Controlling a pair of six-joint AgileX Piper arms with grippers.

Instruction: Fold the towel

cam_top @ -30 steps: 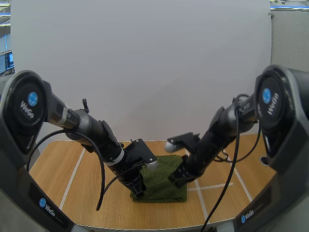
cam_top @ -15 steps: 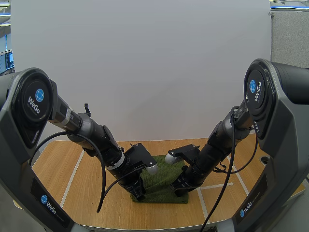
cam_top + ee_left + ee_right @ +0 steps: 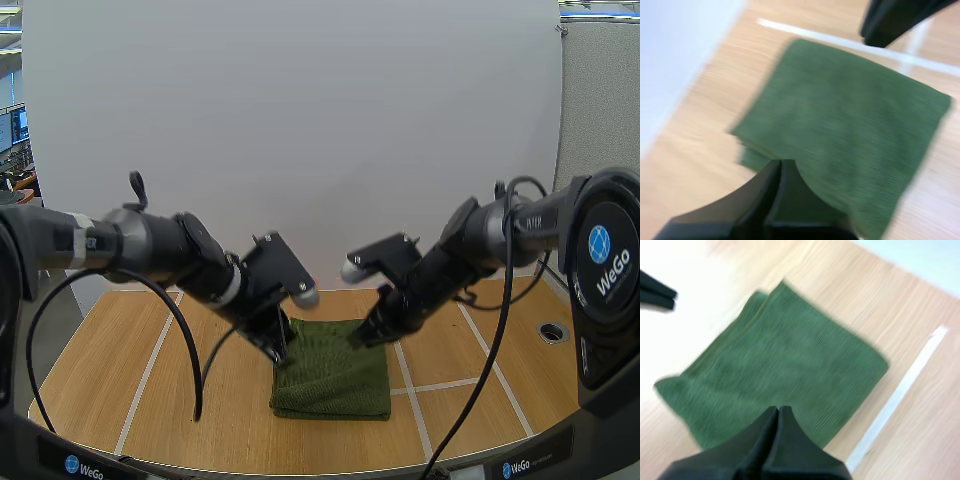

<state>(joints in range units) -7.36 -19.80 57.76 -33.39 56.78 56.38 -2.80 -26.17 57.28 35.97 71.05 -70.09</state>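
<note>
Near the middle of the wooden table (image 3: pixel 150 385), towards its front edge, the green towel (image 3: pixel 332 372) lay as a compact, nearly square stack, with its layers showing at one corner. A second before, both arms had been low, the left gripper (image 3: pixel 277 348) pressed at the towel's near left corner and the right gripper (image 3: pixel 361 338) at its right edge. Since then both had risen and drawn back, and they hung clear of the cloth, over its far left and far right corners. In each wrist view the arm's own black fingers lay together as one dark wedge, closed on nothing, with the towel flat below them. Released, the cloth had kept its shape rather than springing open, so the fold seemed made and the task at or near its end. The towel looked soft and thick, a finely ribbed weave with a matt surface, its corners slightly rounded and one edge a little uneven where the layers did not quite meet. The tabletop was pale, smooth wood grain crossed by white tape lines (image 3: pixel 440 385).
</note>
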